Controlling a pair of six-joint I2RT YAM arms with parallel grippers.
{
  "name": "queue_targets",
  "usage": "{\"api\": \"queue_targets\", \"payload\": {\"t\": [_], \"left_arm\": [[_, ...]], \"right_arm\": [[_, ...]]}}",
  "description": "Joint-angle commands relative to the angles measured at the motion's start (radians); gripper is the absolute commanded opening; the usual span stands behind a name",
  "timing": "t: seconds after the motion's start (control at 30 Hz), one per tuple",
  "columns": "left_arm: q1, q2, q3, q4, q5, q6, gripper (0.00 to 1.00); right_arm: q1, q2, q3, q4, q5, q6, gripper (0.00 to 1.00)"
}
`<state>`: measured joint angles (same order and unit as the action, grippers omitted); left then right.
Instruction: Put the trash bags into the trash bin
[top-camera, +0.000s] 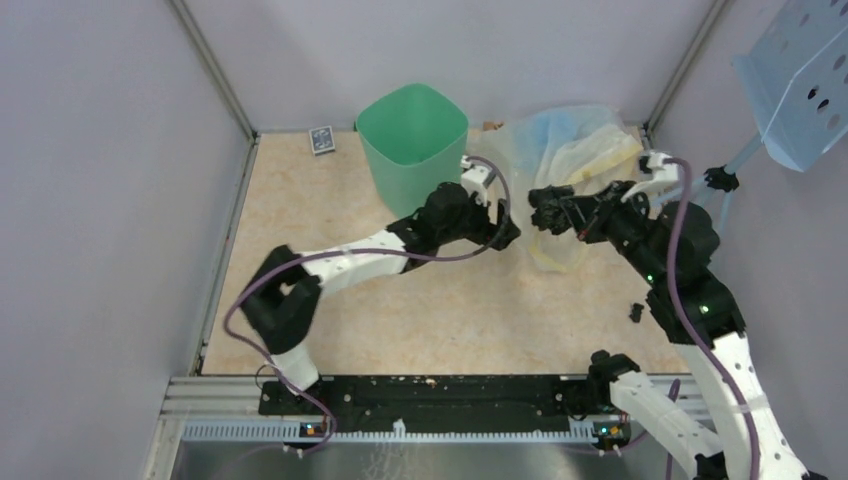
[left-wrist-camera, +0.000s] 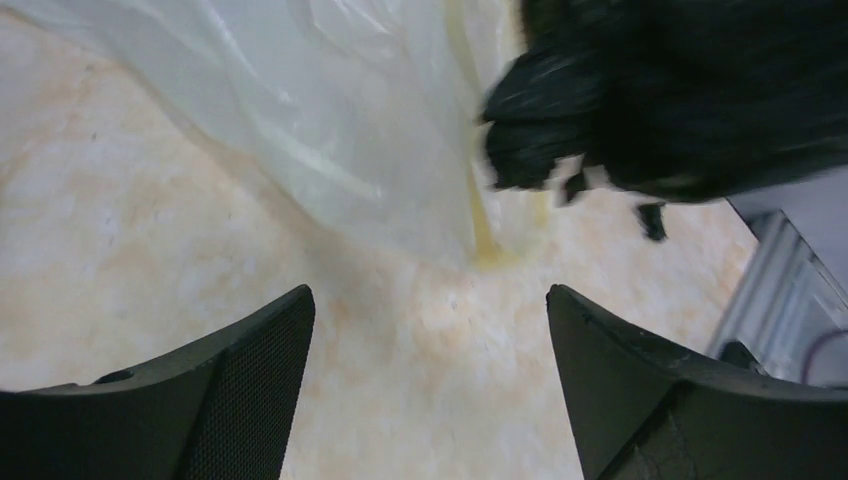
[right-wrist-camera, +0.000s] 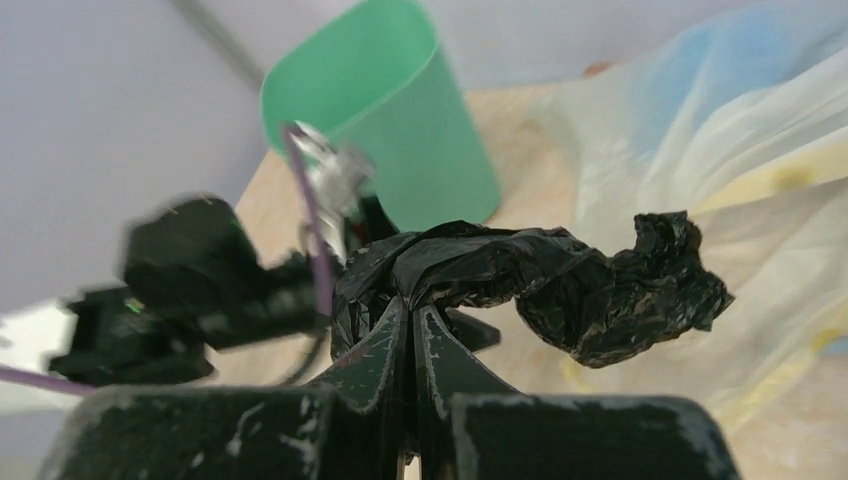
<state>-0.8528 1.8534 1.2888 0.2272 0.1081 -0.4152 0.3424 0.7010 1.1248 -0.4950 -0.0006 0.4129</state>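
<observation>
pinching one black bag (right-wrist-camera: 560, 290) beside one green bin (top-camera: 400, 165), right end effector (right-wrist-camera: 412, 310) is clamped; left end effector (left-wrist-camera: 430, 295) spread apart.

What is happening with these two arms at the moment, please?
The right arm grips the crumpled black trash bag in shut jaws, holding it above the table in front of the pale plastic heap. On the left arm, the jaws stand open and empty just beside it. The mint-green trash bin stands upright at the far side; the bag is not in it yet.
</observation>
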Motion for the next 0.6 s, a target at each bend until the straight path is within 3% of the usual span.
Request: {"api": "queue_targets", "payload": {"t": [0.0, 0.2, 0.4, 0.53, 0.57], "left_arm": [[-0.005, -0.341, -0.191, -0.131, -0.035, -0.034, 0.95], [0.005, -0.641, -0.339, -0.429, -0.28, -0.118, 0.99], [0.073, -0.91, -0.538, -0.524, -0.392, -0.25, 0.99], [0.126, -1.031, -0.595, -0.566, -0.387, -0.297, 0.99], [0.129, -1.057, -0.598, -0.58, -0.399, -0.299, 0.99]], "right_arm": [[0.005, 0.05, -0.12, 0.112, -0.423, 0.068, 0.0], [0.196, 0.152, -0.083, 0.238, -0.433, 0.051, 0.0], [0.317, 0.323, 0.075, 0.277, -0.526, 0.017, 0.0], [0.318, 0.294, -0.059, 0.275, -0.392, 0.038, 0.0], [0.319, 0.279, -0.111, 0.256, -0.354, 0.04, 0.05]]}}
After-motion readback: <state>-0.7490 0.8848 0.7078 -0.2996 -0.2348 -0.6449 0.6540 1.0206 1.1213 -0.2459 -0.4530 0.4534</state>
